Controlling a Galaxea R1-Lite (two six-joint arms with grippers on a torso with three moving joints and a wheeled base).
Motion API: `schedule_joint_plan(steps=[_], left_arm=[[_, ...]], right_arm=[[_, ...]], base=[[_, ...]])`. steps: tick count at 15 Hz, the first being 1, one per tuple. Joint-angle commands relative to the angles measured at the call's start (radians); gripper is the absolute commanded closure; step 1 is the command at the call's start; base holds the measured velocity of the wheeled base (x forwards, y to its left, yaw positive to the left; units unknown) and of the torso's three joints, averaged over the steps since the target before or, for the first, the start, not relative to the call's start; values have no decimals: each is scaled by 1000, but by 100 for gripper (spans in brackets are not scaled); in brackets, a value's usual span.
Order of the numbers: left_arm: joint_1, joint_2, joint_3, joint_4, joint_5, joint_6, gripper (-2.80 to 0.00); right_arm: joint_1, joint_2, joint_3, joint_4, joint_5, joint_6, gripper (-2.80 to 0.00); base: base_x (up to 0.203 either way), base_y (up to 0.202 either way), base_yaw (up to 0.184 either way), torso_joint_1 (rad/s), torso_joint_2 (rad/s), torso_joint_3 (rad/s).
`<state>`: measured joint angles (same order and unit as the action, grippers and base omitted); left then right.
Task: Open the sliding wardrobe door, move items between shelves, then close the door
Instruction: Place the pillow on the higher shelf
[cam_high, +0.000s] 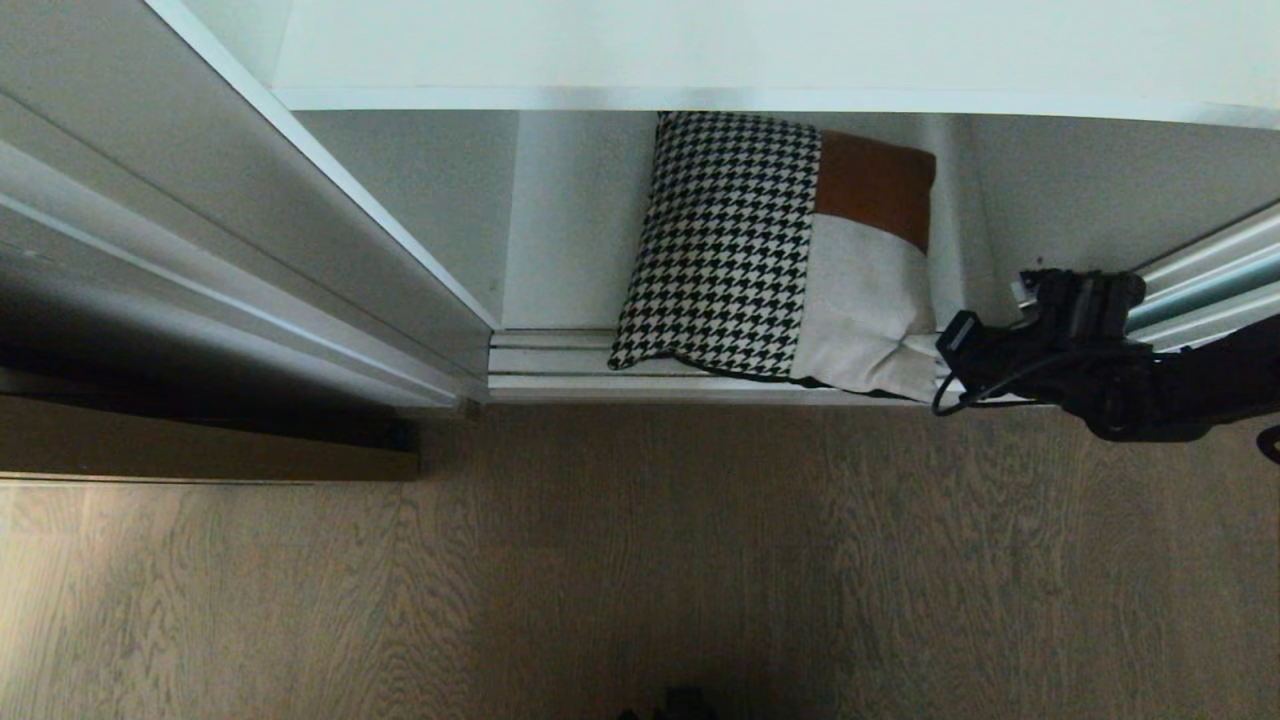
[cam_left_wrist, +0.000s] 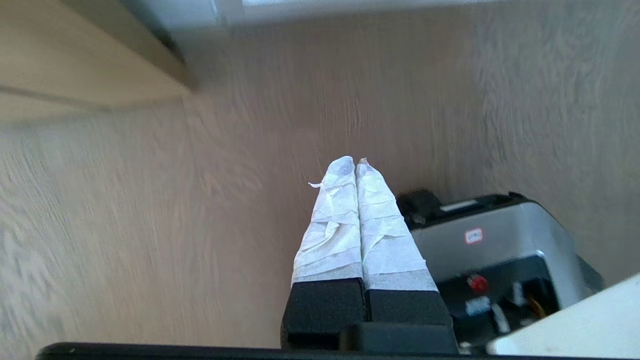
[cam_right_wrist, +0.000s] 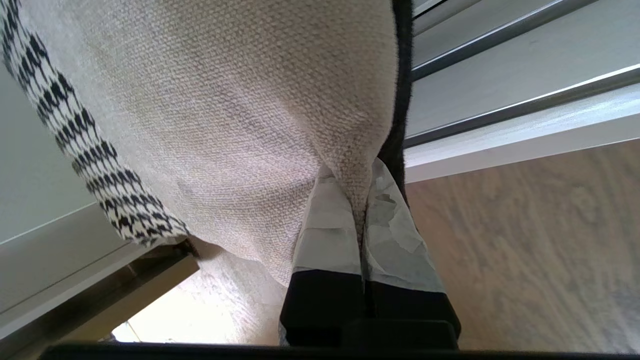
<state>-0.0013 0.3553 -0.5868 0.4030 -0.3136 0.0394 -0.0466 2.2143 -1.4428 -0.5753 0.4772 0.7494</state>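
The patchwork cushion (cam_high: 770, 250) stands tilted on the wardrobe's bottom shelf (cam_high: 560, 290), with its lower edge over the door track. Its houndstooth patch is on the left, and its brown and cream patches are on the right. My right gripper (cam_right_wrist: 356, 180) is shut on the cushion's (cam_right_wrist: 225, 125) cream lower corner, pinching a fold of fabric. In the head view that arm reaches in from the right, with the right gripper (cam_high: 945, 382) at the corner. The sliding wardrobe door (cam_high: 1215, 285) shows as an aqua strip in silver frame at the right edge. My left gripper (cam_left_wrist: 355, 162) is shut and empty above the floor.
A white shelf (cam_high: 700, 50) runs above the cushion's compartment. A pale panel (cam_high: 250, 230) slants along the left, with a low wooden cabinet front (cam_high: 200, 455) beneath it. Wood floor (cam_high: 640, 560) lies in front. The robot's base (cam_left_wrist: 500, 250) sits beside the left gripper.
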Motion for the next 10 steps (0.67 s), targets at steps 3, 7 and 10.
schedule_joint_plan(steps=[3,7,10], left_arm=[[0,246,-56,56,-7,-37,0],[-4,580,-158,66,-87,-131,0],[-25,846,-225,19,-147,-185,0]], right_arm=[[8,13,-1,-5,3,7,0],[5,29,-8,-7,-3,3,0],[7,28,-19,-10,-3,-1,0]], base=[[0,0,0,0,0,0],[0,0,0,0,0,0],[0,0,0,0,0,0]])
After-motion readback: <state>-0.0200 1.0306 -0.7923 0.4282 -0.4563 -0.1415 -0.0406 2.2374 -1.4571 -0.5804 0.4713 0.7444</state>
